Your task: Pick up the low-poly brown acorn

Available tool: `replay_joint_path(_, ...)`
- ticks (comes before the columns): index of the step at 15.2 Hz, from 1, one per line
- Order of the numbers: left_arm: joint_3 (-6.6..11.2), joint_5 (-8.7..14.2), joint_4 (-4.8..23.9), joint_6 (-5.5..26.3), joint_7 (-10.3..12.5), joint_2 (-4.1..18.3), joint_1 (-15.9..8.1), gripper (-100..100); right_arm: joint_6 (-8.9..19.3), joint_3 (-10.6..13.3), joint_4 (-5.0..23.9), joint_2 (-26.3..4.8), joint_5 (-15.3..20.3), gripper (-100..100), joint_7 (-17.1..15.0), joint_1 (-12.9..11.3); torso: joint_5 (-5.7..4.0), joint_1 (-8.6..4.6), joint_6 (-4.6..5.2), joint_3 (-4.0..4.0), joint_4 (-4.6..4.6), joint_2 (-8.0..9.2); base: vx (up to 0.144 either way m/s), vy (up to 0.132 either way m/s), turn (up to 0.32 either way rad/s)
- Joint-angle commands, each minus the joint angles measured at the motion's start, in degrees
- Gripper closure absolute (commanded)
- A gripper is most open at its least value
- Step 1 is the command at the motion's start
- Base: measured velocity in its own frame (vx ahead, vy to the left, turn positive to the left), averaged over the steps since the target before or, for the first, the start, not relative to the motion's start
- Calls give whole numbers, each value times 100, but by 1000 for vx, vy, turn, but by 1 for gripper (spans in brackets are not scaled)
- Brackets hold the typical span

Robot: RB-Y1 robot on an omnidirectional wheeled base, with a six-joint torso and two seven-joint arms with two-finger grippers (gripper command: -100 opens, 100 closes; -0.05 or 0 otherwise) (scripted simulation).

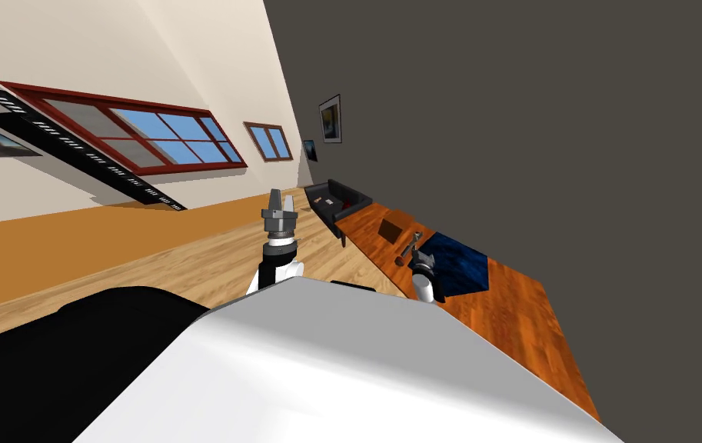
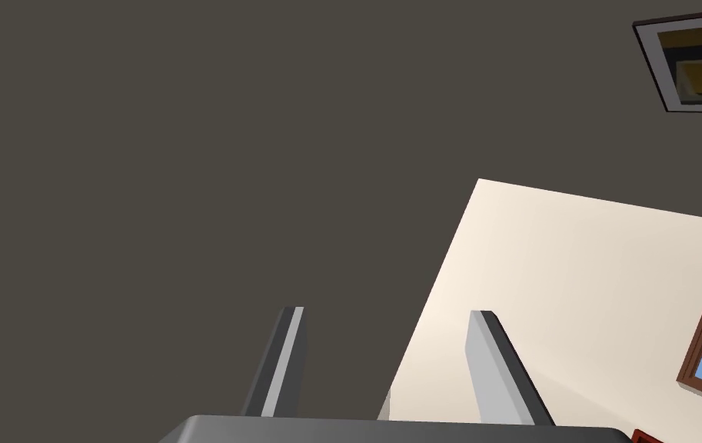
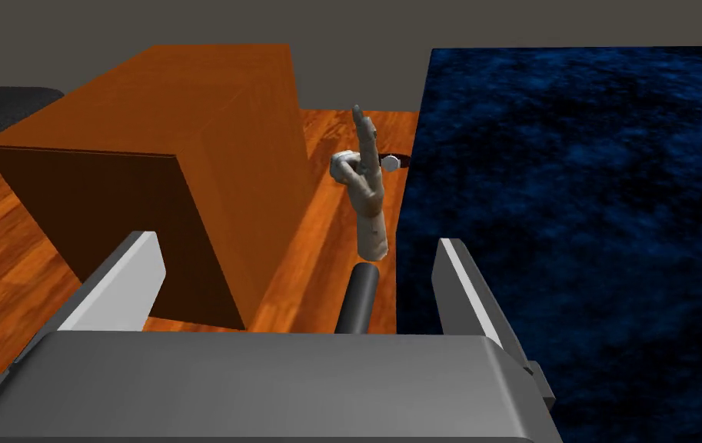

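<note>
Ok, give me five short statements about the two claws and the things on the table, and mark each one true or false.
1. The right claw is open. True.
2. The right claw grips the pale hand-shaped figure. False: its fingers stand wide apart and do not press the figure, which lies between the brown box and the blue block.
3. The blue block stands on the wooden table along the dark grey wall. True.
4. The left claw is shut. False: its fingers stand apart, open.
5. The brown box sits on top of the blue block. False: it stands beside it on the table, with a gap between them.
</note>
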Motion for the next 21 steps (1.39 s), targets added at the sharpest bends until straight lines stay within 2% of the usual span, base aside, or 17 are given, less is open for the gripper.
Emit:
replay_joint_path(1, 0, 0, 0, 0, 0, 0, 0, 0, 26, 17, 286, -66, -286, -100, -242, -75, 0, 0, 0, 0, 0, 0, 26, 11, 118)
replay_joint_path(3, 0, 0, 0, 0, 0, 0, 0, 0, 26, 17, 365, -66, -368, -100, -242, -75, -1, -1, 3, 0, -1, 1, 16, 4, 15)
replay_joint_path(4, 0, 0, 0, 0, 0, 0, 0, 0, 121, -32, 589, -95, -588, -100, -444, -179, -1, -2, 3, 1, 0, 3, 18, 7, 87)
replay_joint_path(6, 0, 0, 0, 0, 0, 0, 0, 0, 121, -32, 701, -95, -750, -100, -444, -179, -1, -2, 1, 0, 0, 0, 22, 5, 84)
replay_joint_path(7, 0, 0, 0, 0, 0, 0, 0, 0, 216, -81, 989, -123, -882, -100, -644, -280, 0, -2, 2, 0, 0, 1, 23, 8, 112)
replay_joint_path(10, 0, 0, 0, 0, 0, 0, 0, 0, 216, -81, 1035, -123, -1129, -100, -644, -280, 0, -1, 3, 0, 0, 1, 18, 5, 51)
replay_joint_path(11, 0, 0, 0, 0, 0, 0, 0, 0, 309, -131, 1324, -152, -1314, -100, -841, -380, 0, -1, 3, 2, 0, 4, 13, 4, 97)
replay_joint_path(12, 0, 0, 0, 0, 0, 0, 0, 0, 309, -131, 1343, -152, -1502, -100, -841, -380, 0, -1, 1, 2, 1, 4, 19, 3, 118)
replay_joint_path(13, 0, 0, 0, 0, 0, 0, 0, 0, 309, -131, 1366, -152, -1502, -100, -841, -380, 0, -2, 1, 2, 1, 3, 17, 1, 42)
replay_joint_path(14, 0, 0, 0, 0, 0, 0, 0, 0, 401, -180, 1534, -180, -1734, -100, -996, -476, -1, -2, 2, 2, 0, 4, 24, 4, 83)
replay_joint_path(16, 0, 0, 0, 0, 0, 0, 0, 0, 401, -180, 1691, -180, -1867, -100, -1034, -476, 0, -2, 1, 0, 0, 0, 22, 2, 76)
replay_joint_path(17, 0, 0, 0, 0, 0, 0, 0, 0, 491, -228, 1888, -208, -2090, -100, -1223, -571, 0, -3, 2, 0, 0, 1, 21, 4, 102)
replay_joint_path(19, 0, 0, 0, 0, 0, 0, 0, 0, 491, -228, 2011, -208, -2225, -100, -1223, -571, -1, -2, 2, 1, 0, 2, 19, 2, 73)
replay_joint_path(20, 0, 0, 0, 0, 0, 0, 0, 0, 579, -276, 2151, -234, -2468, -100, -1402, -662, 0, -2, 3, 1, 0, 3, 20, 2, 86)
replay_joint_path(21, 0, 0, 0, 0, 0, 0, 0, 0, 579, -276, 2265, -234, -2572, -100, -1407, -662, 0, -2, 1, 1, 1, 2, 24, 0, 107)
